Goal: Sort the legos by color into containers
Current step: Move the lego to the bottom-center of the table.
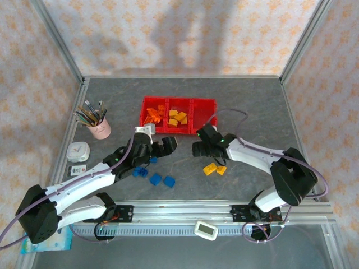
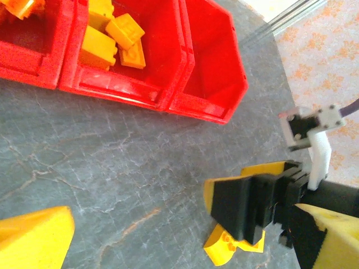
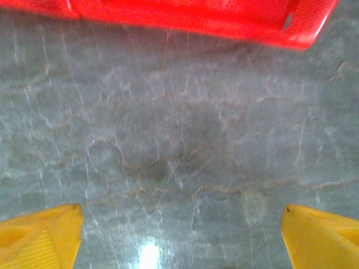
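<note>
The containers are three joined red bins at the back middle. Orange legos lie in the left bin and yellow ones in the middle bin. The right bin is empty. Two yellow legos lie on the table by my right gripper, which is open over bare table. Several blue legos lie near my left gripper, open with nothing between its fingers. In the left wrist view a yellow lego shows under the right gripper's black fingers.
A pink pencil cup and a white timer stand at the left. A metal rail with a small white device runs along the near edge. A frame post rises at each back corner.
</note>
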Tool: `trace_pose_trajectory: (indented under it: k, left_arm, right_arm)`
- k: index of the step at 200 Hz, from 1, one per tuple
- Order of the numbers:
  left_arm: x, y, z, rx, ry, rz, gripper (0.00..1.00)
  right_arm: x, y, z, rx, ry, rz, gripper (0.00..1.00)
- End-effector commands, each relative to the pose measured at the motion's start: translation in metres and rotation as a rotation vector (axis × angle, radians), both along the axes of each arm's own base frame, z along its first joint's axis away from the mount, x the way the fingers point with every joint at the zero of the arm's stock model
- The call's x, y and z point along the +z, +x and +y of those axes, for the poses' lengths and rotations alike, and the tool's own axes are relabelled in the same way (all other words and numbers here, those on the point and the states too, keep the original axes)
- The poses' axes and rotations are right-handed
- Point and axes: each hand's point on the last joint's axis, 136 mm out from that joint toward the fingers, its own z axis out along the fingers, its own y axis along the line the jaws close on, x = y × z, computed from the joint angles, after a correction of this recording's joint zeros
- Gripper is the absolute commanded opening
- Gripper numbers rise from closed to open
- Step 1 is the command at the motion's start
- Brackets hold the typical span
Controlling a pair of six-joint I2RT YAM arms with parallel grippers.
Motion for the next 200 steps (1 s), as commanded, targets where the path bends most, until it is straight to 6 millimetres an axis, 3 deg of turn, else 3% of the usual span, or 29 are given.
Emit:
trace_pose_trajectory:
  k: [1,35,107,142,200]
  left_arm:
    - [0.005,0.003,-0.003,0.039,-0.027,-0.022,0.99]
    - [0.000,0.001,0.001,0.061,-0.023,-0.020,0.99]
    - [-0.007,-0.003,0.008,0.070,0.016,-0.009,0.99]
    - [-0.011,-0.004,0.013,0.080,0.028,-0.007,0.99]
    - [-0.008,-0.005,0.015,0.086,0.034,-0.012,0.99]
  right_arm:
    - [-0.007,-0.011,0.001,0.010,-0.034,-0.003,0.91]
    - [-0.023,-0.024,0.003,0.031,-0.067,0.032,0.92]
    - [-0.046,-0.045,-0.011,0.023,-0.117,0.095,0.92]
    - [-0.048,-0.058,-0.008,0.037,-0.118,0.118,0.88]
    - [-0.040,-0.074,0.015,0.061,-0.063,0.130,0.81]
